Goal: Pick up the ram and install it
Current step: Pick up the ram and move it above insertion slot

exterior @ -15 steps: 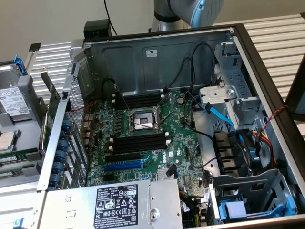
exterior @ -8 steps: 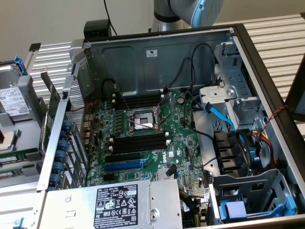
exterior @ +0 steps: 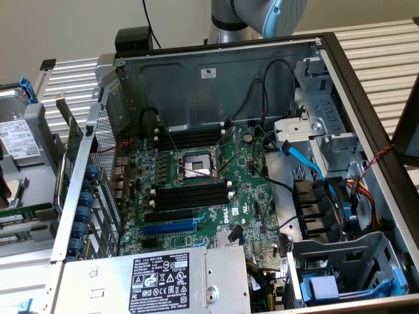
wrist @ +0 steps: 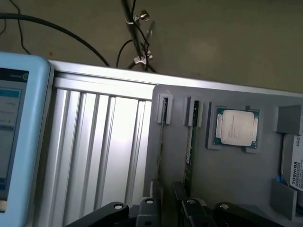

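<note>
In the wrist view the hand [wrist: 166,208] hangs over a grey holder tray [wrist: 236,175] that rests on a ribbed aluminium tabletop [wrist: 99,151]. Two rams stand on edge in narrow slots of the tray, side by side. The ram [wrist: 188,146], a thin green stick with a small white label, runs straight toward the hand and ends between the black fingers [wrist: 179,196], or just beside one of them; whether it touches them cannot be told. The second ram [wrist: 161,142] lies just beside it, on the side toward the ribbed surface. The fingers stand apart with a gap between them, and nothing is clamped in that gap.

A processor chip [wrist: 236,128] sits in a square recess of the tray near the far ends of the rams. A hard drive [wrist: 292,163] lies at the tray's edge.

In the exterior view the open computer case [exterior: 216,78] shows the motherboard [exterior: 252,196], with black memory slots [exterior: 190,198] below the processor socket [exterior: 196,165] and a long blue slot [exterior: 169,228] beyond them. The hand is out of that view; only part of the arm [exterior: 258,13] shows behind the case.
</note>
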